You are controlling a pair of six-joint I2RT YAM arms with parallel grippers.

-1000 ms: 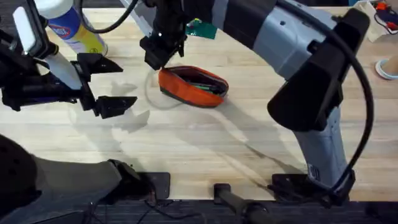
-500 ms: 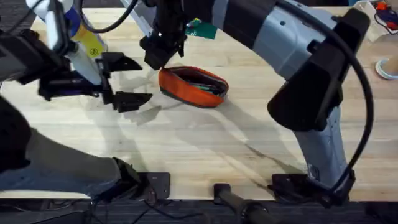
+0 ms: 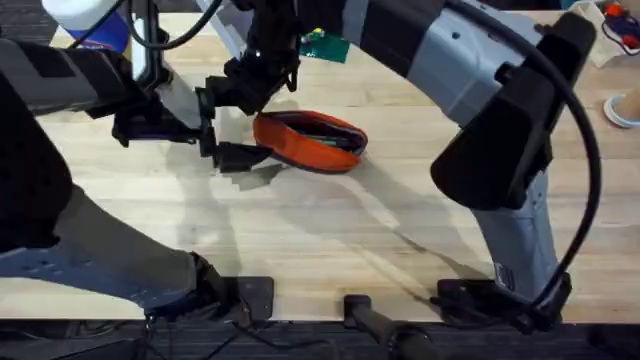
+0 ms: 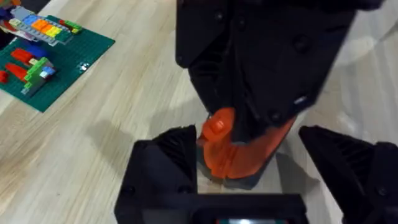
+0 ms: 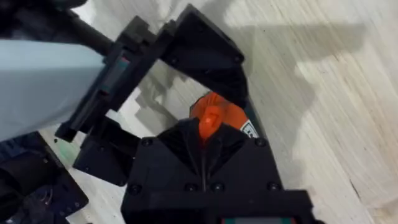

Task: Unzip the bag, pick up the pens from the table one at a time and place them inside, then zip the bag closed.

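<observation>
The orange bag [image 3: 312, 142] lies on the table [image 3: 330, 240] at centre, its zipper open, with a green pen [image 3: 328, 130] showing inside. My right gripper [image 3: 256, 94] reaches down onto the bag's left end. In the right wrist view its fingers are shut on the small red pull [image 5: 209, 119]. My left gripper [image 3: 232, 128] is open and straddles that same end of the bag [image 4: 239, 158], one finger [image 4: 165, 168] on each side, just below the right gripper [image 4: 267, 68].
A green brick baseplate [image 4: 46, 59] with coloured bricks lies at the table's far side [image 3: 322, 46]. A wipes canister [image 3: 92, 22] stands at the far left. A small cup [image 3: 624, 108] sits at the right edge.
My left arm has swung right and forward across the table until its open fingers reach the bag's left end. The right gripper and the bag have stayed put.
</observation>
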